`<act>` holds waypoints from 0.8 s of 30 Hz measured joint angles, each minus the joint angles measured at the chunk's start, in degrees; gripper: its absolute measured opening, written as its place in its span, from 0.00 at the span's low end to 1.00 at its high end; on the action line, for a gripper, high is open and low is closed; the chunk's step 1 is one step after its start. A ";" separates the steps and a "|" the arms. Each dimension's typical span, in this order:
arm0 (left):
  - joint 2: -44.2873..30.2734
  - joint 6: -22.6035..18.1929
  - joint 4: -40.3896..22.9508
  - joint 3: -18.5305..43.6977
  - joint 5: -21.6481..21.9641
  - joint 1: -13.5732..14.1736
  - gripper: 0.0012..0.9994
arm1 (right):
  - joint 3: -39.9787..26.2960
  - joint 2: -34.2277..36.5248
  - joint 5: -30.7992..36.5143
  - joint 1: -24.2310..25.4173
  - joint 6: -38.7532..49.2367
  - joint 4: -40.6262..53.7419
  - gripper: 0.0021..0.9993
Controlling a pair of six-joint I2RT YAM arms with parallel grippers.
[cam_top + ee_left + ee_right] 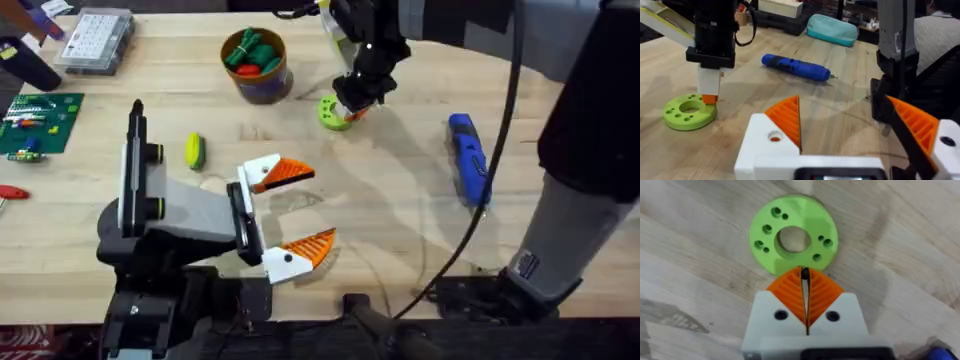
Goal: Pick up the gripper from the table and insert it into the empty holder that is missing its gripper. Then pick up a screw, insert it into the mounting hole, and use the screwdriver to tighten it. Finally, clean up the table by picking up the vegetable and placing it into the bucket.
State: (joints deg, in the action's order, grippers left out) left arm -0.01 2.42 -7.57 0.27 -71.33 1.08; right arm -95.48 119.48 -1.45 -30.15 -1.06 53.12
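My right gripper is shut at the near edge of the lime-green ring. A small dark thing that looks like a screw is pinched at its tip. From the left wrist, its tip touches the ring. My left gripper hangs open and holds nothing over the table's front middle. The blue screwdriver lies at the right. Left of the left gripper lies the yellow vegetable. The bucket stands at the back, holding green and red toys. The loose gripper and the holder are out of view.
A clear parts box and a green circuit board sit at the far left, with a red-handled tool at the left edge. The right arm's black cable hangs over the table's right side. A teal pouch lies beyond the table.
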 joint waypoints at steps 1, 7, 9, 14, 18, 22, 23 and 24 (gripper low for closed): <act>0.00 0.00 0.00 0.00 0.00 0.00 0.99 | 0.00 0.00 0.00 0.00 0.01 0.06 0.00; 0.00 0.00 0.00 0.00 0.00 0.00 0.99 | -0.43 0.00 0.03 0.00 0.01 2.71 0.00; 0.00 0.00 -0.01 0.00 0.00 0.00 0.99 | -0.91 0.00 0.01 0.00 0.01 4.45 0.00; 0.00 0.00 -0.11 0.00 -0.02 0.00 0.99 | -3.89 -0.52 -0.10 0.00 0.02 7.68 0.00; 0.00 0.00 -0.11 0.00 -0.02 0.00 0.99 | -7.61 -2.40 -0.11 0.00 0.02 11.67 0.00; 0.00 0.00 -0.11 0.00 -0.02 0.00 0.99 | -12.49 -3.89 -0.11 -0.02 0.02 15.29 0.00; 0.00 0.00 -0.11 0.00 -0.02 0.00 0.99 | -13.74 -4.05 -0.11 -0.04 0.02 16.28 0.00; 0.00 0.00 -0.11 0.00 -0.02 0.00 0.99 | -14.92 -4.18 -0.11 -0.05 0.02 17.22 0.00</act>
State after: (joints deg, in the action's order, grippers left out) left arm -0.01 2.42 -7.68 0.27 -71.35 1.08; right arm -110.40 115.30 -1.56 -30.20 -1.04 70.34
